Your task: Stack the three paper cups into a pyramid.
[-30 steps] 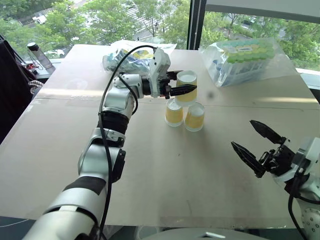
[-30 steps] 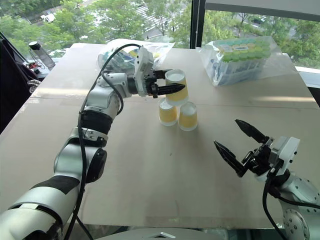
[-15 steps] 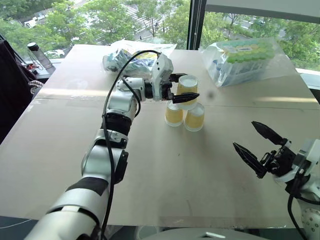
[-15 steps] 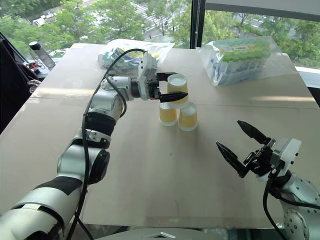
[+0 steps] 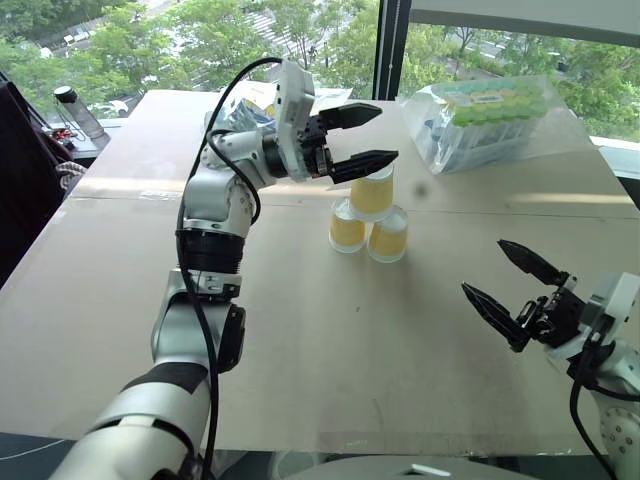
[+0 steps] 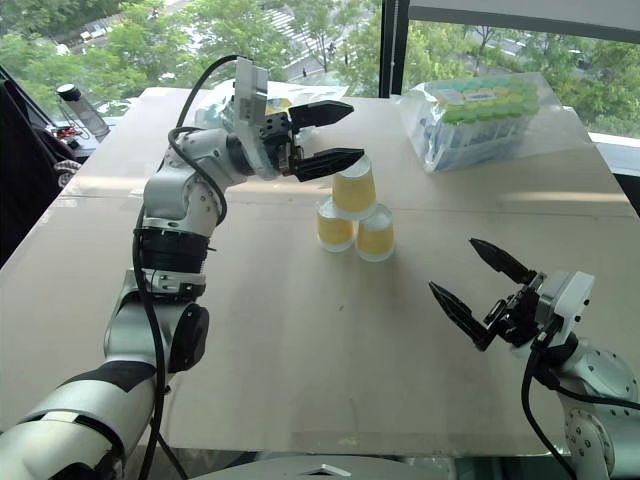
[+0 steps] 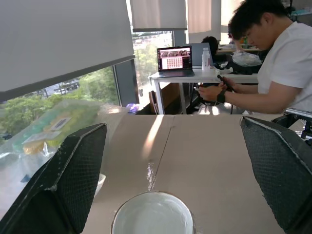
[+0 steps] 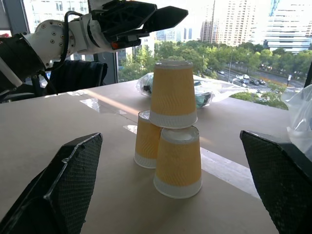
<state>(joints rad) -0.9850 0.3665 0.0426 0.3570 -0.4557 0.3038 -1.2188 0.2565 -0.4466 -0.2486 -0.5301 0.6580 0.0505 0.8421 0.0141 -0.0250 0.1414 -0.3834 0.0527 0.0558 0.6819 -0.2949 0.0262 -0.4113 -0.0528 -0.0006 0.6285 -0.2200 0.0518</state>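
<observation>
Left eye view: since a second ago my left gripper (image 5: 362,136) let go of the top cup (image 5: 372,190) and lifted off; jaws now wide, holding nothing. That cup sits upside down on the two lower cups (image 5: 367,231) mid-counter (image 5: 300,330). Right gripper (image 5: 512,290) jaws wide, empty.

Three paper cups (image 8: 173,141) — yellow-orange, white-rimmed, inverted — stacked as pyramid (image 5: 370,212): two touching below, one on top.
</observation>
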